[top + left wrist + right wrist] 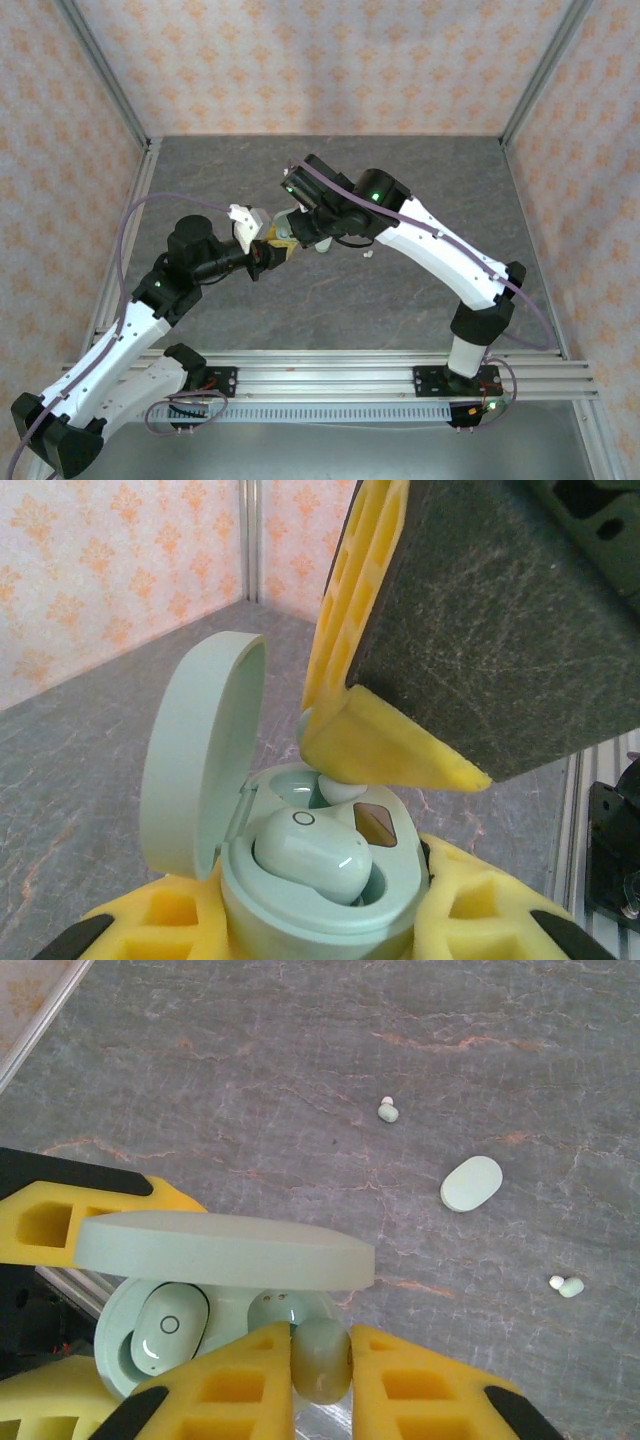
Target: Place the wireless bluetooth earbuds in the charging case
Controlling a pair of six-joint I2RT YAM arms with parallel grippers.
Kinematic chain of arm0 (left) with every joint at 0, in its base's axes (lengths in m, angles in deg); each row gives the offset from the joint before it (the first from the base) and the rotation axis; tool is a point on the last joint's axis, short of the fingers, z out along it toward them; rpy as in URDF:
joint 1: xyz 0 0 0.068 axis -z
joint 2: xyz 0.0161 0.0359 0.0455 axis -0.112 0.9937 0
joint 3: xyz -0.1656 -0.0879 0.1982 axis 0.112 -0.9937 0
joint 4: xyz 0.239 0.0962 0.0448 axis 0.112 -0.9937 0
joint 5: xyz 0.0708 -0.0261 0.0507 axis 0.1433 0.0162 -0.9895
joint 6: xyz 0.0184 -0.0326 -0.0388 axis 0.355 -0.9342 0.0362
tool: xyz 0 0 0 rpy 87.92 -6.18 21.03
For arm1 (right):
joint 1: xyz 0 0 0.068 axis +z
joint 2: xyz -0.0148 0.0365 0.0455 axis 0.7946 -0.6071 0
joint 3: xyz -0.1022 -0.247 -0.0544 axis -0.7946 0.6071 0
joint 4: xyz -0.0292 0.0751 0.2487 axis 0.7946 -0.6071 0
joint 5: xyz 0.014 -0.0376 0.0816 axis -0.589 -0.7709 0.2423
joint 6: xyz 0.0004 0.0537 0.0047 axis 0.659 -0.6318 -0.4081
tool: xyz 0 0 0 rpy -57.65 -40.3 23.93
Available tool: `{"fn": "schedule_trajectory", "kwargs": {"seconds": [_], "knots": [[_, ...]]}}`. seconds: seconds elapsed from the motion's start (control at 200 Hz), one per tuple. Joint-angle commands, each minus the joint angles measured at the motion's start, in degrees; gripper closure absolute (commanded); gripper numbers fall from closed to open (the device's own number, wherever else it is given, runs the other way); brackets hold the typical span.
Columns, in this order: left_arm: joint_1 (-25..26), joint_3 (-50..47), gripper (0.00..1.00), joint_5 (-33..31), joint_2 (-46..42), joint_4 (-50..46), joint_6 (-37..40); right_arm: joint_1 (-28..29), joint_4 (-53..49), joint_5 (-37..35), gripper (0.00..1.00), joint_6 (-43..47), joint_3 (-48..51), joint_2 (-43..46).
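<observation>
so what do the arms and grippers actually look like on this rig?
Left arm and right arm look alike: white shell links, black joint housings, green status lights on the right one only, and a purplish cable running along each. Left gripper and right gripper have chunky yellow fingers with moulded open pockets and black patches at the outer edges.

Grey, marble-veined stone-look tabletop, right wrist cam: a closed pale mint oval plastic case lies flat, centre-right. One tiny whitish-mint pebble-like earbud sits apart, up-left of it. A 2nd tiny whitish-mint earbud lies down-right, nr the frame edge. All three rest separately w/ bare surface btwn them.
</observation>
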Motion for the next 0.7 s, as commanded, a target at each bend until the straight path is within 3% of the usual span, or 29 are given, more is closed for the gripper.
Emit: {"fn": "schedule_trajectory", "kwargs": {"seconds": [0.0,0.696], "knots": [[0.3,2.3,0.77,0.8,-0.6,1.0,0.0,0.5,-1.6,1.2,0.81,0.0,-1.3,-0.2],[0.4,2.2,0.77,0.7,-1.0,1.0,-0.5,0.5,0.2,1.7,0.67,-1.5,-1.3,2.6]]}}
